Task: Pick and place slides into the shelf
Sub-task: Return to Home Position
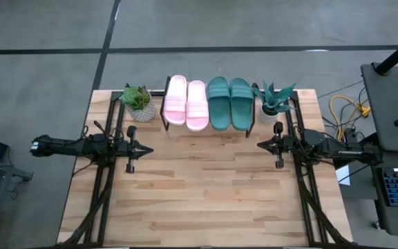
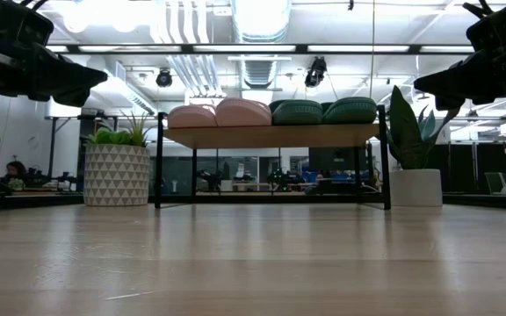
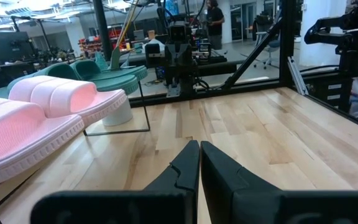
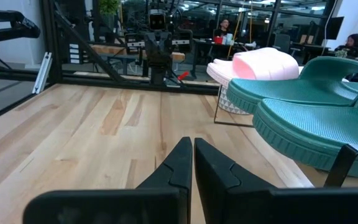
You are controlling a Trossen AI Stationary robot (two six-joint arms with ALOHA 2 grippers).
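Two light pink slides (image 1: 186,102) and two dark green slides (image 1: 229,102) lie side by side, soles down, on the shelf (image 2: 271,136), a light-wood board on thin black legs at the table's far edge. My left gripper (image 1: 148,149) hovers shut at the table's left side, pointing level toward the right. My right gripper (image 1: 260,144) hovers shut at the right side, pointing level toward the left. The left wrist view shows the pink slides (image 3: 36,118) close by; in the right wrist view the green slides (image 4: 316,118) are close by. Both grippers hold nothing.
A potted plant in a patterned white pot (image 1: 139,104) stands left of the shelf, and a second plant in a plain white pot (image 1: 273,104) stands right of it. Bare wooden tabletop (image 1: 206,187) stretches between the arms and toward the near edge.
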